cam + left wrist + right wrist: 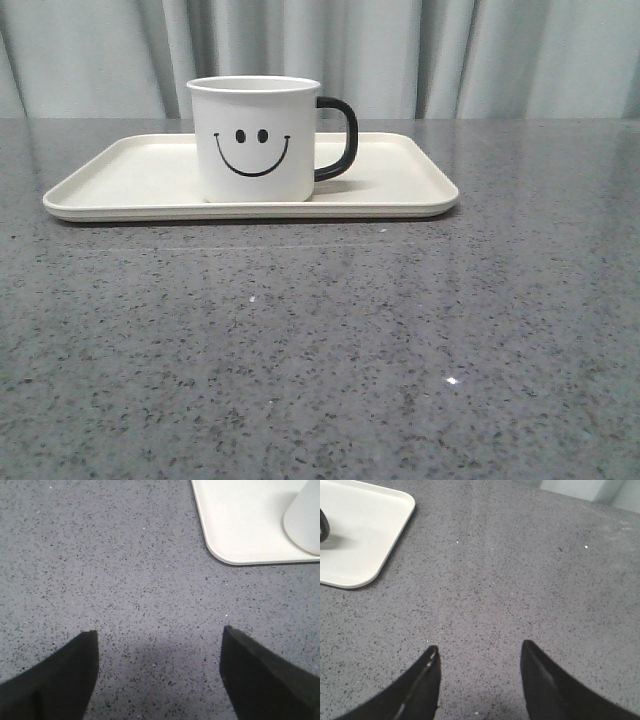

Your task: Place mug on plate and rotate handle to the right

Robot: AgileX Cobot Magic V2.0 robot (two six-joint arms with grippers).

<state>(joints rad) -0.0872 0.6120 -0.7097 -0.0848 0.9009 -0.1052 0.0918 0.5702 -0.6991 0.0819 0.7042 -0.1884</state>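
Soft, even overhead light, faint shadows, all views sharp.

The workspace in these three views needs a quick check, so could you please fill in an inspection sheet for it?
Surface: grey speckled table, small white flecks.
Job's things: mug upright on the plate, smiley toward the front camera, handle pointing to the robot's right.
Clutter: nothing seen.
Grippers: left gripper and right gripper both open, empty, over bare table, apart from the plate.
Cables: nothing seen.
Surroundings: pale curtain behind the table.
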